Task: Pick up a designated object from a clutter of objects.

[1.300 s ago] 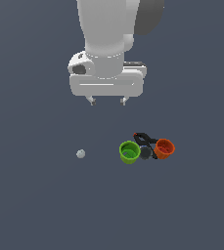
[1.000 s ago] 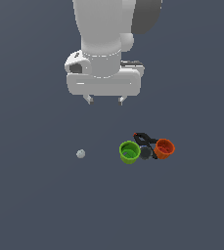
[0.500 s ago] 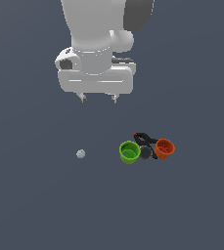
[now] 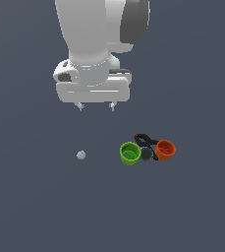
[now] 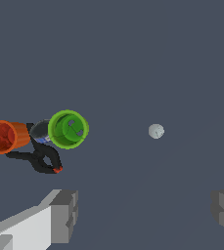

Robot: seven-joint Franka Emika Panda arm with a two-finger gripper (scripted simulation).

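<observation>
The designated object, a tiny pale grey-white ball (image 4: 81, 155) (image 5: 156, 131), lies alone on the dark floor, apart from the clutter. The clutter sits toward the exterior view's right: a green cup (image 4: 129, 153) (image 5: 68, 129), an orange cup (image 4: 165, 150) (image 5: 5, 136), a dark grey round thing (image 4: 147, 154) (image 5: 39, 130) between them, and a black looped clamp-like piece (image 4: 142, 139) (image 5: 42, 160) with a red tip. My gripper (image 4: 96, 106) (image 5: 144, 210) hangs open well above the floor, nothing between its fingers. The ball lies below it, slightly toward the exterior view's left.
The dark grey floor (image 4: 35, 206) stretches around the ball and the clutter. The white arm (image 4: 92, 44) fills the upper middle of the exterior view.
The arm and gripper have shifted toward the exterior view's left, closer above the ball. The ball and the clutter have not moved.
</observation>
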